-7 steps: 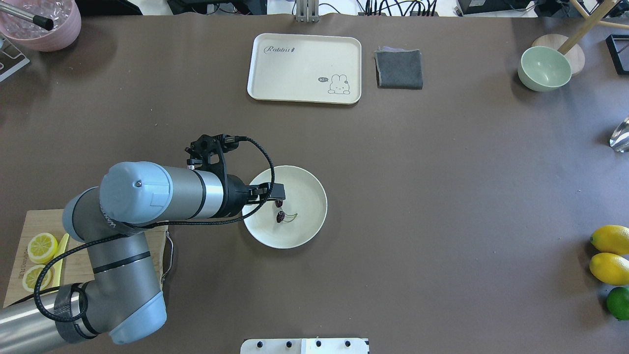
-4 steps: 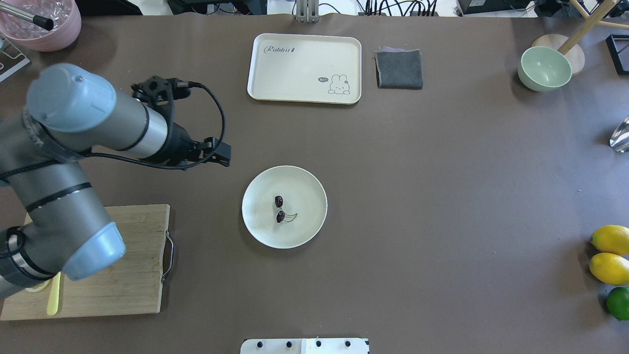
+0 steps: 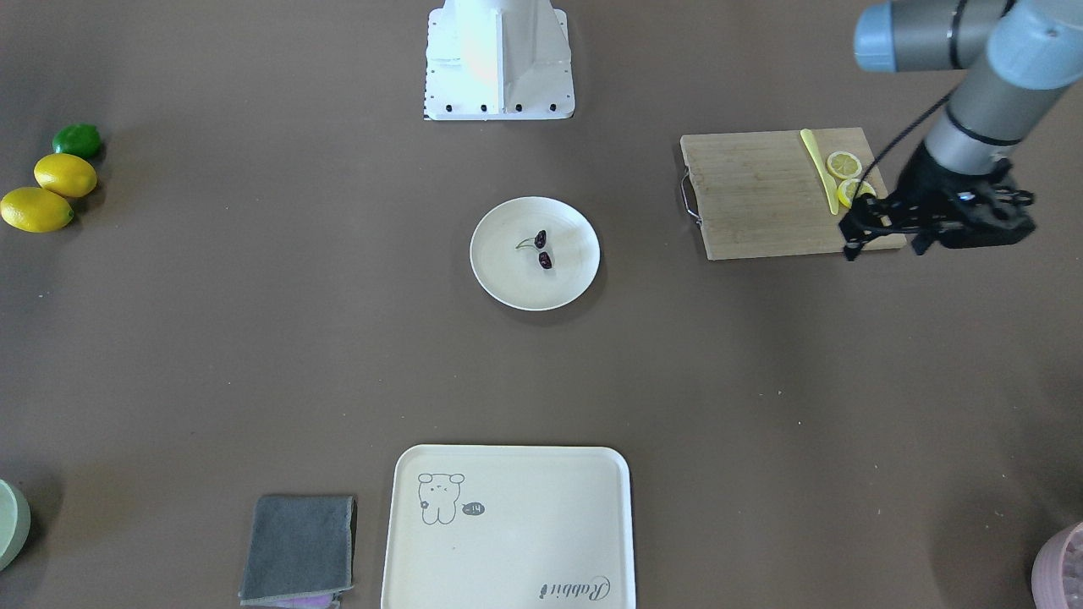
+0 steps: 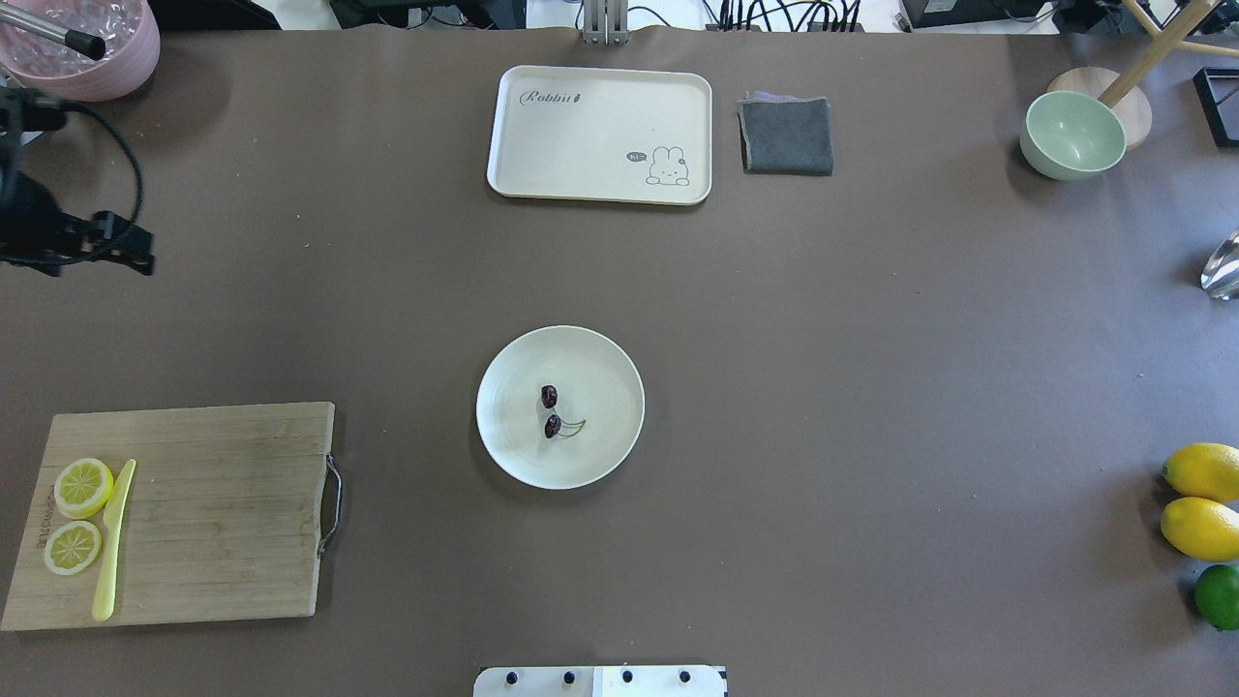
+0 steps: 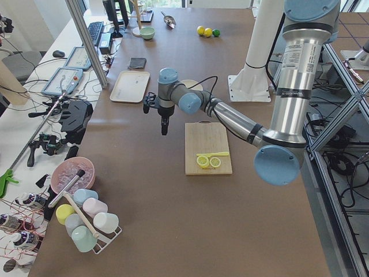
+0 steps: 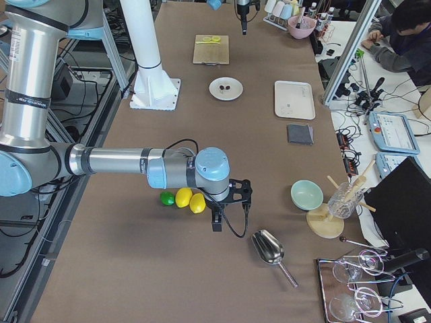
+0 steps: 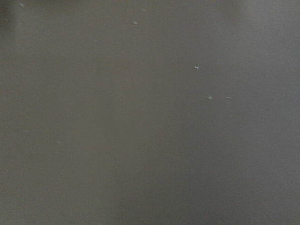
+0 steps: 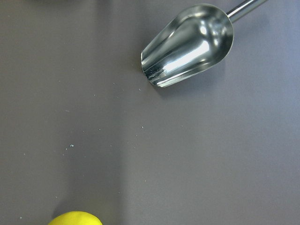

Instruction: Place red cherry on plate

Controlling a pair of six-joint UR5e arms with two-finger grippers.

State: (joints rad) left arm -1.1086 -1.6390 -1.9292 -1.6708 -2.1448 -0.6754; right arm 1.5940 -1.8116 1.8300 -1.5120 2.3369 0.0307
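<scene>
The red cherry (image 4: 551, 411) lies inside the plate (image 4: 619, 368), just to 9 o'clock of its centre in the overhead view, with the stem toward 3 o'clock. I judge the placing as done. The left gripper (image 4: 135, 250) hangs well apart, at 10 o'clock from the plate, well in from the edge of the counter (image 4: 871, 387). Its jaws are wide open and it holds nothing. For the right gripper (image 6: 215, 226) I cannot tell if it is wide or narrow.

What can go wrong now is small but real. The cherry is round and light and the plate is shallow, so a knock on the counter or on the plate could roll it over the rim. If I drive the right arm low, it could push the lemons (image 4: 1200, 471) or the scoop (image 8: 187, 44) near it.

My count:
- two cherries on one stem
- one plate
- one tray (image 4: 600, 106)
- one grey cloth (image 4: 786, 136)
- one cutting board (image 4: 223, 513), with two lemon slices (image 4: 83, 487) and one yellow knife (image 4: 111, 542)
- two lemons
- one lime (image 4: 1218, 595)
- one green bowl (image 4: 1072, 136)
- one scoop
</scene>
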